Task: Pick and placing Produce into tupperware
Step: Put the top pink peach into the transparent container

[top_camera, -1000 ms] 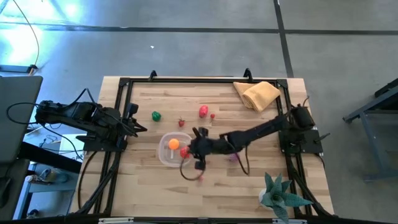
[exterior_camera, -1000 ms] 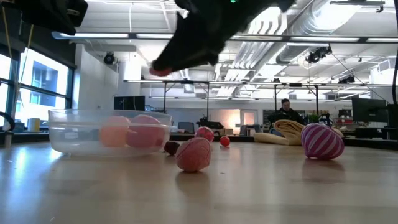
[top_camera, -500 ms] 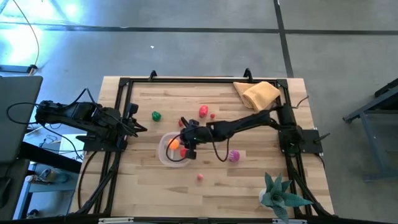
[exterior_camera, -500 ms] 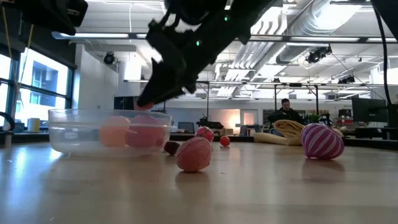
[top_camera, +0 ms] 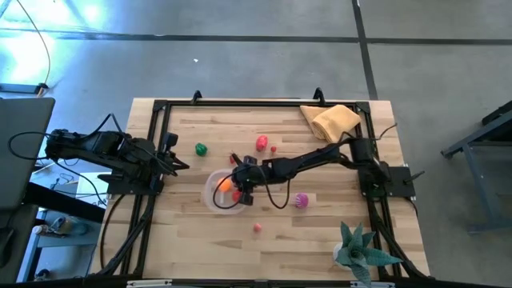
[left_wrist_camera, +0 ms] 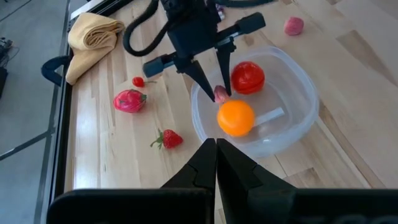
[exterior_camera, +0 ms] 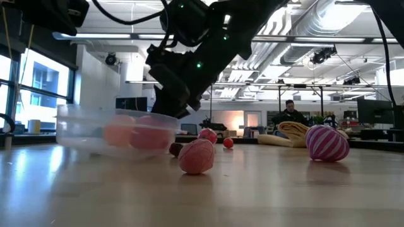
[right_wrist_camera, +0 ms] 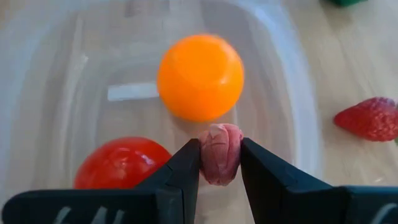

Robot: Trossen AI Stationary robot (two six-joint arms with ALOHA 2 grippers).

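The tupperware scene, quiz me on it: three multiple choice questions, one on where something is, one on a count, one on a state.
1. Where is the tan cloth?
A. far right corner of the table
B. inside the tupperware
C. under the left arm

2. How many items lie loose in the tupperware?
A. none
B. two
C. five

3. What is the right gripper doing?
A. hanging open
B. gripping a strawberry
C. holding a small pink piece over the tupperware

Answers:
1. A, the high view shows it by the table's far right corner.
2. B, the orange ball and the red tomato.
3. C, its fingers pinch the small pink piece above the container.
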